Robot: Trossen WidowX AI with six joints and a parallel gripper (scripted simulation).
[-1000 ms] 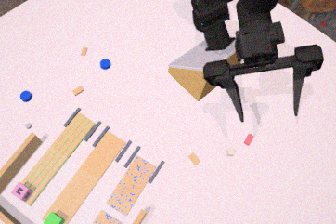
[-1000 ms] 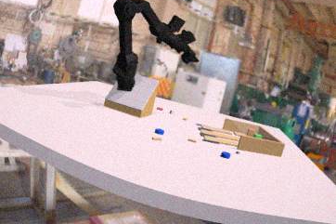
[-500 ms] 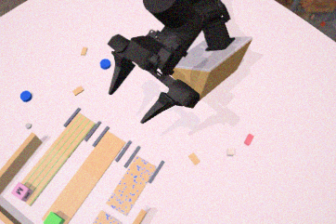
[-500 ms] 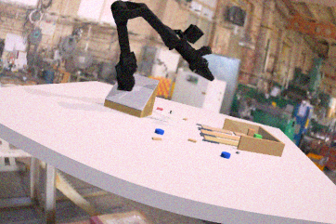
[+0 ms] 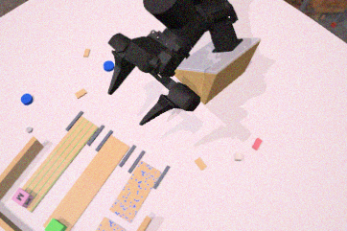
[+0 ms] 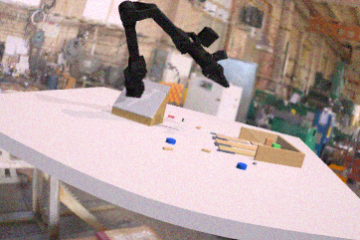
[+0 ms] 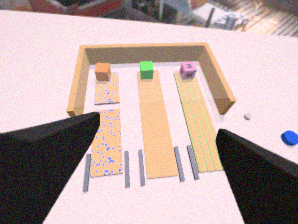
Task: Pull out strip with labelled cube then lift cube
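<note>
My gripper is open and empty, high above the table, short of the strips' near ends. A pink cube marked with a dark letter sits at the far end of the green-lined strip, which shows no gap. The plain strip also looks unbroken and carries a green cube. The blue-speckled strip is in two pieces with a gap; an orange cube is at its far end.
A three-sided wooden wall surrounds the far ends. Grey rails flank the near ends. Blue discs and small scraps lie about. The arm stands on a wedge block.
</note>
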